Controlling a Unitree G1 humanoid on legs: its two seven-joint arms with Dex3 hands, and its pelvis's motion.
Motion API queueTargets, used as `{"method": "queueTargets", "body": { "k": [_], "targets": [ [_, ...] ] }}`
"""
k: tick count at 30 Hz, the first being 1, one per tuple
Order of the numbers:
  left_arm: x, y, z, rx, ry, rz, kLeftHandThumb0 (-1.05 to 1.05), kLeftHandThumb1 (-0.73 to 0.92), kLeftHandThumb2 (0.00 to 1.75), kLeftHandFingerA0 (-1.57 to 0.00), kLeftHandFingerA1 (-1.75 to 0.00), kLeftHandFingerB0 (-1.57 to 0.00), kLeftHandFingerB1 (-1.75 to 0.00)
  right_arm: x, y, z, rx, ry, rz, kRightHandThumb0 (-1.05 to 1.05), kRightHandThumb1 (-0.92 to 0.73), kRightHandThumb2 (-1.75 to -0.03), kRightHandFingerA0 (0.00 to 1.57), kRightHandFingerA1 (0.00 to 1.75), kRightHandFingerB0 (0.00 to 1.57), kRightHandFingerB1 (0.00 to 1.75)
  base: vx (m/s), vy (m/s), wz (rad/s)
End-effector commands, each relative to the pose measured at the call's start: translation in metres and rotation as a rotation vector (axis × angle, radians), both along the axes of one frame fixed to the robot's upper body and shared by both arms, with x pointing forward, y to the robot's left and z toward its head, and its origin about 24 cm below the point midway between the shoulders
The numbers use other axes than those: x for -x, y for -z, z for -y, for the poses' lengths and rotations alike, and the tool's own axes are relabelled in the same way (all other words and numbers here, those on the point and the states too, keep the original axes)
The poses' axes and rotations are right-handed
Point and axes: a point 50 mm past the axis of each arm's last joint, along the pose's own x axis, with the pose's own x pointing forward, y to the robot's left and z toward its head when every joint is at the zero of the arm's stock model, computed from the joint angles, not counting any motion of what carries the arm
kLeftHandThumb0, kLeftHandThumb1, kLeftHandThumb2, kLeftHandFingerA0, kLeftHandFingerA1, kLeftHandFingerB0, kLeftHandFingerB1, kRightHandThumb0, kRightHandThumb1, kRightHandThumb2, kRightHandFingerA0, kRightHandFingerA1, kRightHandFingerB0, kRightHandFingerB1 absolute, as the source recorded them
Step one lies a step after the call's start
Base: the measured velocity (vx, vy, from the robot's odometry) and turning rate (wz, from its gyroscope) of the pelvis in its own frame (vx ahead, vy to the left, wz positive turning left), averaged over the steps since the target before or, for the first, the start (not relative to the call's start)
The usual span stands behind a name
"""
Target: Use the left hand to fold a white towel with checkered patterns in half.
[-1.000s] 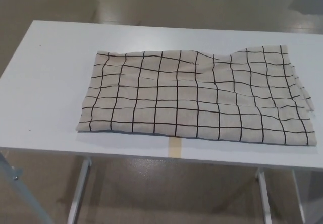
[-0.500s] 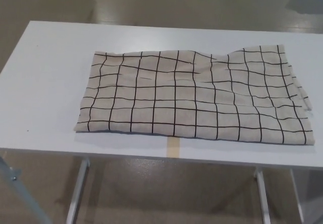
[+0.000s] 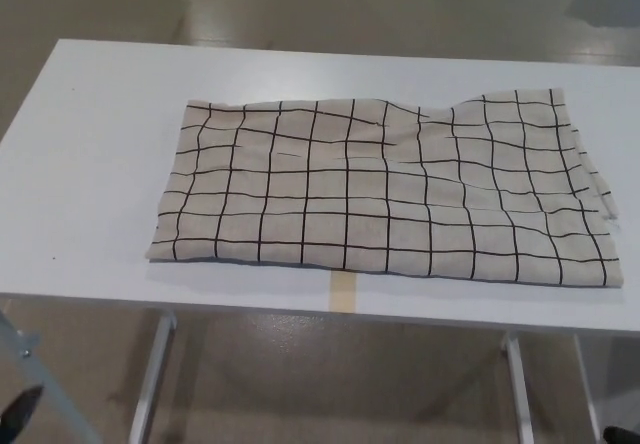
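Towel (image 3: 380, 189) flat on table (image 3: 90, 164) — left robot hand (image 3: 18, 416) far below, grip unclear

towel (image 3: 385, 189): matt woven cloth, slightly rumpled | table (image 3: 100, 164): smooth white top, metal legs

The towel (image 3: 385, 189) is off-white — closer to pale beige than to pure white — and ruled all over with thin black lines that cross into a grid of open squares. The table (image 3: 100, 164) beneath it is plain white, with light grey metal legs (image 3: 152, 379). A tan strip of tape (image 3: 343, 290) marks its near edge. The floor (image 3: 330, 374) is a dull, glossy beige-brown.
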Motion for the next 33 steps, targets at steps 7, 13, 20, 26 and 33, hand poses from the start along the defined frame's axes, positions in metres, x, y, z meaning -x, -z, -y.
{"method": "queueTargets", "body": {
  "k": [7, 13, 20, 26, 33],
  "targets": [
    [-0.048, -0.081, 0.044, -0.495, 0.204, 0.307, -0.53, 0.4, 0.53, -0.02, -0.28, -0.12, -0.26, -0.02, -0.005, 0.003, 0.076, -0.048, 0.031, -0.39, -0.56, -0.57, 0.53, 0.66, 0.49, 0.55, 0.0, 0.0, 0.0],
    [-0.082, -0.088, 0.062, -0.602, 0.264, 0.32, -0.59, 0.46, 0.54, -0.01, -0.25, -0.1, -0.26, -0.023, -0.007, 0.001, 0.13, -0.059, 0.04, -0.39, -0.58, -0.57, 0.55, 0.66, 0.49, 0.55, 0.0, 0.0, 0.0],
    [-0.114, -0.076, 0.075, -0.697, 0.304, 0.218, -0.56, 0.36, 0.75, 0.0, -0.16, -0.06, -0.27, -0.028, -0.008, 0.002, 0.12, -0.071, 0.052, -0.39, -0.58, -0.57, 0.55, 0.66, 0.5, 0.55, 0.0, 0.0, 0.0],
    [-0.143, -0.058, 0.088, -0.874, 0.348, 0.073, -0.63, 0.4, 0.73, 0.0, 0.0, -0.03, -0.15, -0.027, -0.007, 0.001, 0.121, -0.062, 0.057, -0.39, -0.57, -0.57, 0.56, 0.66, 0.5, 0.55, 0.0, 0.0, 0.0],
    [-0.162, -0.048, 0.096, -0.993, 0.377, -0.017, -0.59, 0.38, 0.71, 0.0, -0.02, 0.0, -0.13, -0.027, -0.007, -0.001, 0.104, -0.055, 0.06, -0.39, -0.56, -0.57, 0.57, 0.68, 0.51, 0.55, 0.0, 0.0, 0.0]
  ]
}}
